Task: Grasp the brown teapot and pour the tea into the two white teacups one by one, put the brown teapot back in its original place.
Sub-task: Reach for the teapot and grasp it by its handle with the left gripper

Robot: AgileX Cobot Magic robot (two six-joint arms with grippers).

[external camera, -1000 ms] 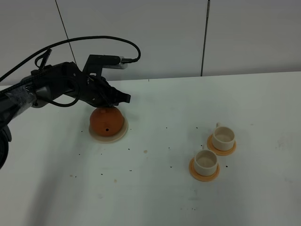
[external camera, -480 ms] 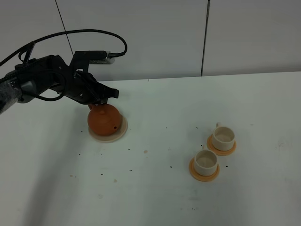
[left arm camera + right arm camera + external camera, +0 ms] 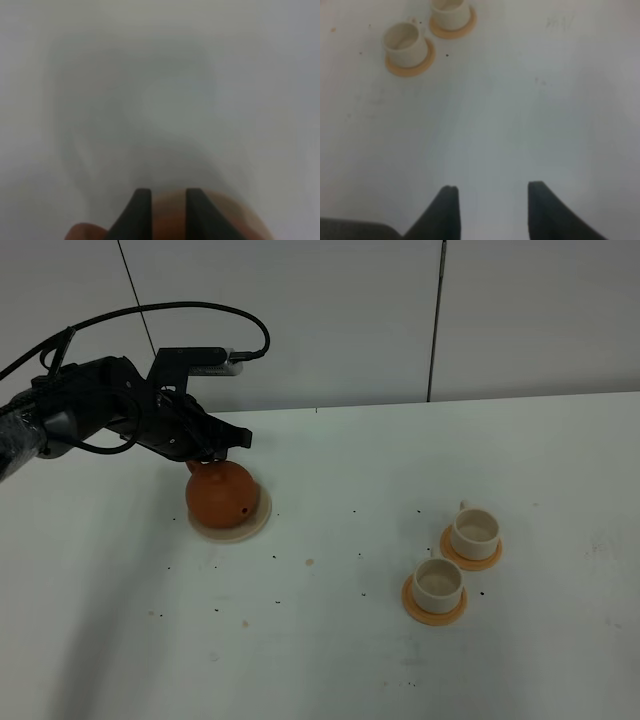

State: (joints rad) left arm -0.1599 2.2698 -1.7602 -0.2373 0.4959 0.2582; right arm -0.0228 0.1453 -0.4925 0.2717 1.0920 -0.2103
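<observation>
Since the left fingers [image 3: 142, 215] are clamped on the teapot [image 3: 222, 498], which sits just under them on its saucer [image 3: 232, 534], lift straight up and keep it level until over a cup [image 3: 438, 581], well away from them; the right fingers [image 3: 447, 210] stand apart, idle.

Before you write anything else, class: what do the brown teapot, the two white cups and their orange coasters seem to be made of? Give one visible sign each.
Brown teapot: probably unglazed clay; reddish-brown, matte, no sharp highlights.
White cups: likely glazed ceramic; smooth cream walls, thick rims.
Orange coasters: unclear, maybe silicone or painted wood; flat, even, dull colour.
</observation>
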